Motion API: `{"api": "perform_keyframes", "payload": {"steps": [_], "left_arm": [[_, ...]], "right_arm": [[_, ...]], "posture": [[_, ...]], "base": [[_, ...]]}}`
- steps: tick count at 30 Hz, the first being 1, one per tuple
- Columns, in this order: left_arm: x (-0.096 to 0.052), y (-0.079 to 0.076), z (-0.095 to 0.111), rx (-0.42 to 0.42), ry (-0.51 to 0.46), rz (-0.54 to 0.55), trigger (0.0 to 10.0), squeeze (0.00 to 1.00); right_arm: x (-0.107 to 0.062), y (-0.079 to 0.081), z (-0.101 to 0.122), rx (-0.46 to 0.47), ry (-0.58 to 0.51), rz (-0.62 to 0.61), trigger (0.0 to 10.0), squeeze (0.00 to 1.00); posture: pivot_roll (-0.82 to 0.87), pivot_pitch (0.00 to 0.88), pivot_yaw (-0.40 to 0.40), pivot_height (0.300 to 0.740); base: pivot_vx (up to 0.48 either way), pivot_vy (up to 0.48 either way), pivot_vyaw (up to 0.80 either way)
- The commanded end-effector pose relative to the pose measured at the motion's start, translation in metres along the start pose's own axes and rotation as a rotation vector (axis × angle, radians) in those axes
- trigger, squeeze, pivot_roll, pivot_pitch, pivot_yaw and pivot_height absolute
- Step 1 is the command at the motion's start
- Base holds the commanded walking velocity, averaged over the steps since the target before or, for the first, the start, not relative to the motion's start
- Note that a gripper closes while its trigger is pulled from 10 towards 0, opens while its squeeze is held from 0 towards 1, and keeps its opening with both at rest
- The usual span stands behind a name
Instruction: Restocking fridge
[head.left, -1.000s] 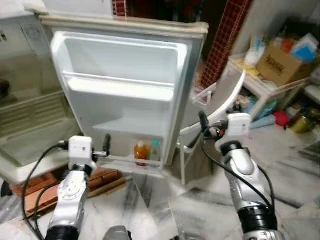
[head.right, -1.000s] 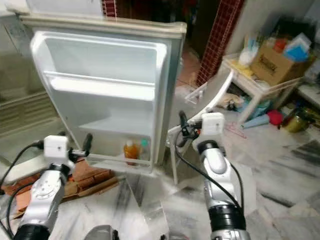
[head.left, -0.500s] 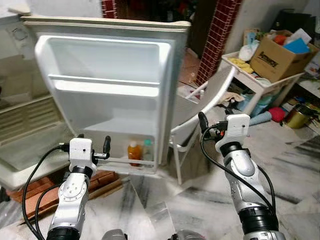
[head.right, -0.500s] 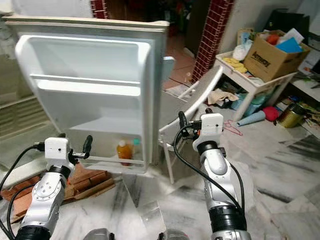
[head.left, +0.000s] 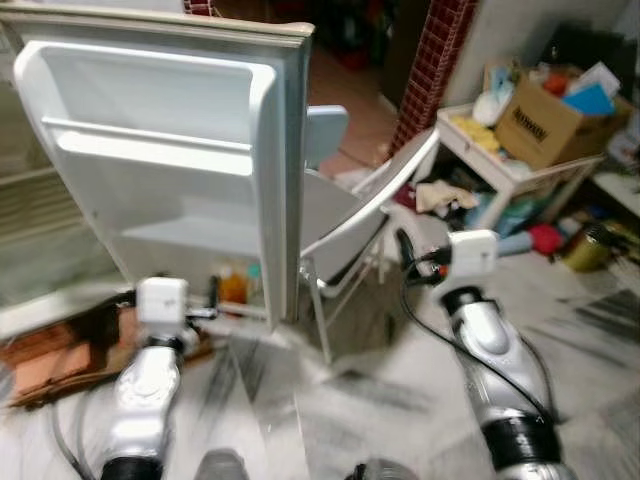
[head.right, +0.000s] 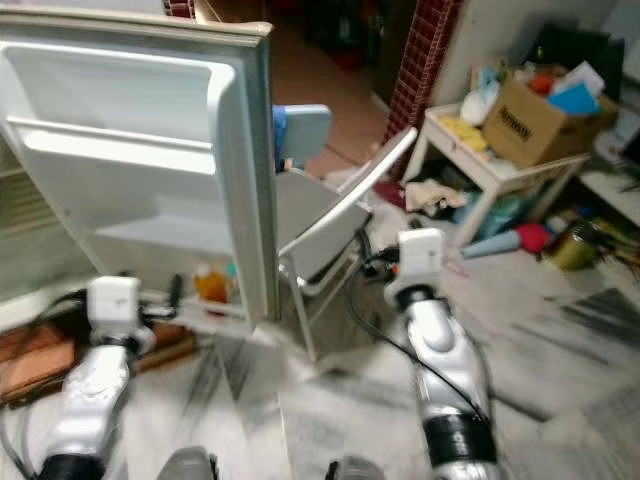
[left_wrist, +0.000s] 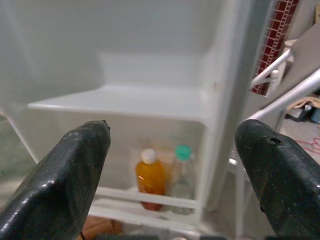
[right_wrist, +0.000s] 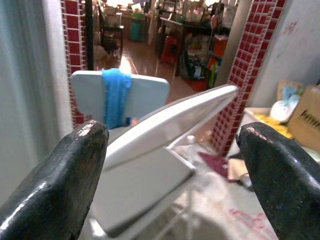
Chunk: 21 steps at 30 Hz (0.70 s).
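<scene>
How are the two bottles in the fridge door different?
The orange bottle holds orange liquid, while the clear bottle looks see-through. The orange bottle has a white cap; the clear bottle has a green cap. The orange bottle looks wider, the clear bottle slimmer. Both stand upright, side by side, behind the rail of the lowest shelf in the fridge door.

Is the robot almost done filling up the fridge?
Not nearly. The fridge door stands open, and its bottom shelf holds an orange bottle beside a clear bottle with a green cap. The shelves above look bare. The left hand and right hand are both open and carry nothing, so fetching more things to put in is all still left.
</scene>
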<state>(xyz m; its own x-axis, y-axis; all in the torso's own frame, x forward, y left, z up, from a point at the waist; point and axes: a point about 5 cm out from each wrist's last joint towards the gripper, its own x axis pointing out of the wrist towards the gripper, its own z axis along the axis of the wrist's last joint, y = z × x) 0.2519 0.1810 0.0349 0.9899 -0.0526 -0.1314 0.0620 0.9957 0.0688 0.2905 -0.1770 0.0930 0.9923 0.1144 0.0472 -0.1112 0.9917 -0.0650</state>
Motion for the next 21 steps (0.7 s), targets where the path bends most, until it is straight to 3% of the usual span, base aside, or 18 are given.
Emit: {"api": "perform_keyframes", "payload": {"steps": [1,7,14,21], "left_arm": [[-0.002,0.016,0.003,0.015,-0.007,0.046,10.0,0.00],[-0.008,0.029,-0.005,-0.024,0.026,0.102,10.0,0.00],[-0.005,0.025,0.001,-0.015,-0.012,0.079,10.0,0.00],[-0.005,0.024,0.004,-0.029,-0.034,0.056,10.0,0.00]], "right_arm": [[0.003,0.011,0.005,0.011,-0.027,0.035,10.0,0.00],[0.003,0.010,0.004,0.040,-0.022,0.012,10.0,0.00],[0.001,0.007,0.000,0.050,-0.013,-0.011,10.0,0.00],[0.003,0.010,0.003,0.073,-0.024,-0.019,10.0,0.00]], "posture": [[0.06,0.000,-0.040,0.740],[0.06,0.000,-0.041,0.740],[0.06,0.000,-0.037,0.740],[0.06,0.000,-0.028,0.740]], "base": [[0.000,0.000,0.80],[0.000,0.000,0.80],[0.000,0.000,0.79],[0.038,0.000,0.16]]}}
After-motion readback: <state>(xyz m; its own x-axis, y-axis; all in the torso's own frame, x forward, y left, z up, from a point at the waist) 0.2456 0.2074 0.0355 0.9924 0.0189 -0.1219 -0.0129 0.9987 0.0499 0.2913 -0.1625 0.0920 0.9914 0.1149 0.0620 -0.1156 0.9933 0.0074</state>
